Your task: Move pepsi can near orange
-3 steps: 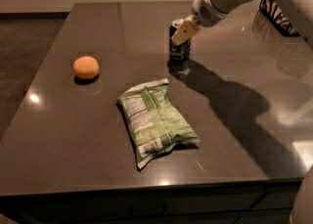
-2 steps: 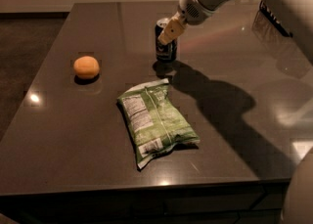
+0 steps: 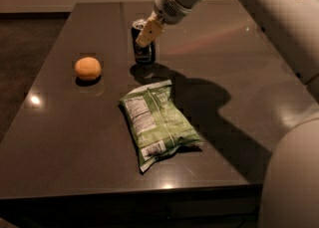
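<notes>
The pepsi can (image 3: 141, 47) is a dark blue can with a silver top, upright at the back middle of the dark table (image 3: 60, 137). My gripper (image 3: 148, 33) comes in from the upper right and is shut on the can's upper part; one pale finger (image 3: 149, 32) crosses the can's front. The can's shadow lies just below it on the table. The orange (image 3: 87, 68) sits on the table to the left of the can and a little nearer to me, about a can's height away from it.
A green chip bag (image 3: 158, 122) lies flat in front of the can, right of the orange. My white arm (image 3: 259, 8) spans the upper right. The table's left edge runs close to the orange, with the floor beyond.
My gripper has carried the pepsi can leftward across the table, closer to the orange. The orange and the chip bag have not moved.
</notes>
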`<state>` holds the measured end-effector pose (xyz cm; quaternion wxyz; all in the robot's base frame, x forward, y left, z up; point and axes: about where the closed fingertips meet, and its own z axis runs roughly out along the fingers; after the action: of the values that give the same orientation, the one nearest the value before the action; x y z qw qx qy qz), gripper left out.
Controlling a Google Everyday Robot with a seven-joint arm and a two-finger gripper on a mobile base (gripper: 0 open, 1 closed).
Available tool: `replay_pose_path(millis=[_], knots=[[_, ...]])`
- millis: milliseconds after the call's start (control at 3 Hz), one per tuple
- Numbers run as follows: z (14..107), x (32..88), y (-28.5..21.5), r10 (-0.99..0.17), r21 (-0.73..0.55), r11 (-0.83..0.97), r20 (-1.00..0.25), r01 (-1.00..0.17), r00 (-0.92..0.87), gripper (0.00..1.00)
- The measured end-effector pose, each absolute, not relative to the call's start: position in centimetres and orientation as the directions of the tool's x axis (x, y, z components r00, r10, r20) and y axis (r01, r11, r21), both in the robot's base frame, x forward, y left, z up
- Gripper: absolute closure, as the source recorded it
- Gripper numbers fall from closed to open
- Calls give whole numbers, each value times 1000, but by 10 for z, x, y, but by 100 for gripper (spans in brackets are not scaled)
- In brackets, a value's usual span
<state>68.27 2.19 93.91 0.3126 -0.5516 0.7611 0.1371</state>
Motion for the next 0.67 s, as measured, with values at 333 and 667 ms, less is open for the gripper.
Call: replay_pose_path(millis=[333,667], knots=[[936,685,43,-764,-132,303,-626,-944,-157,100],[929,688,56,-773,-122,266,-620,-956,-136,100]])
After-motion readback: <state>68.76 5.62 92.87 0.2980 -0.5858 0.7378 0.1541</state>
